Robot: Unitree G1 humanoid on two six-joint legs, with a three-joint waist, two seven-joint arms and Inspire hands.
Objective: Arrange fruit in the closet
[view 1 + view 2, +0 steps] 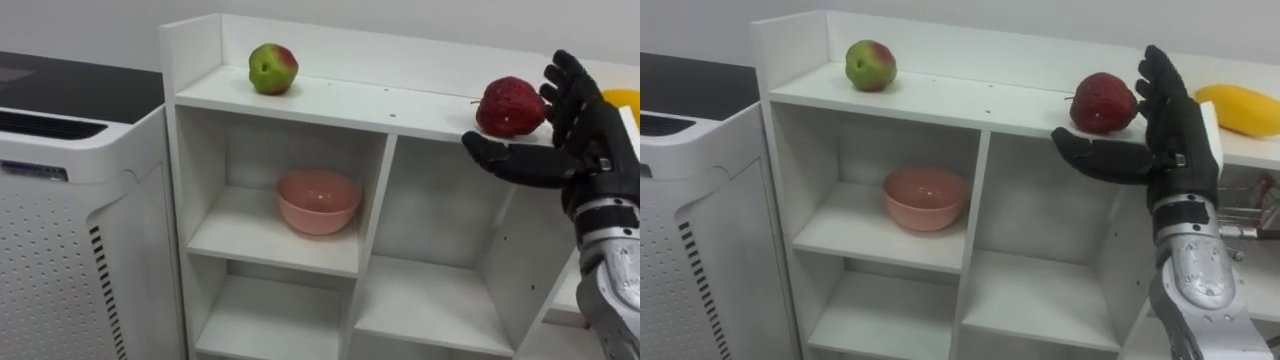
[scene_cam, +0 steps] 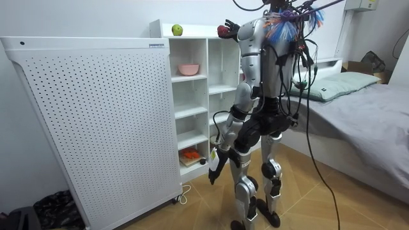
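Landmark: the white closet (image 1: 400, 106) is standing before the robot, its top board carrying the fruit.
Red apple (image 1: 511, 107): sitting on the closet's top, near the front edge, above the upper right compartment.
Right hand (image 1: 590, 150): hovering just right of the red apple, released, with the fingers straight and the thumb reaching under the board's front edge; the fingers may be brushing the apple, though the angle is leaving that unsure.
Green apple (image 1: 273, 68): resting at the top's left end, well apart from the red apple.
Yellow fruit (image 1: 1243, 109): lying on the top behind the right hand, showing plainly in the right eye view.
Pink bowl (image 1: 318, 200): sitting in the closet's upper left compartment.
Perforated white cabinet (image 1: 60, 220): standing against the closet's left side.
Left hand (image 2: 214, 171): hanging low by the thigh in the room view; its state cannot be told.
Bed (image 2: 364, 96): lying to the right of the robot in the room view.
Open room: bare board is running between the two apples.
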